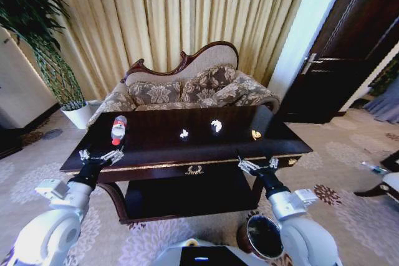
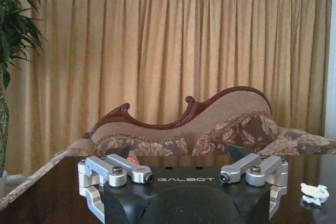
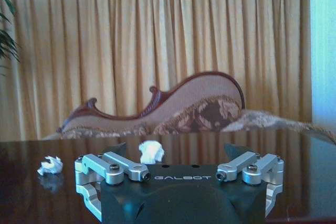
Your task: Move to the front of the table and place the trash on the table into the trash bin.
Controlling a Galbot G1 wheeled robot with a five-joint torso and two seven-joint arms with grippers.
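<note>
Where both grippers hover spread: bottle flat on table, long axis pointing toward sofa.

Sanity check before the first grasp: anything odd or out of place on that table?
Just the trash. On the table, a bottle lies on its side near the left end, two crumpled white scraps sit mid-top, and a small orange piece lies toward the right. No spill or damage visible.

Both arms fwd, left gripper & right gripper wide apart, jaws spread, holding nothing.
</note>
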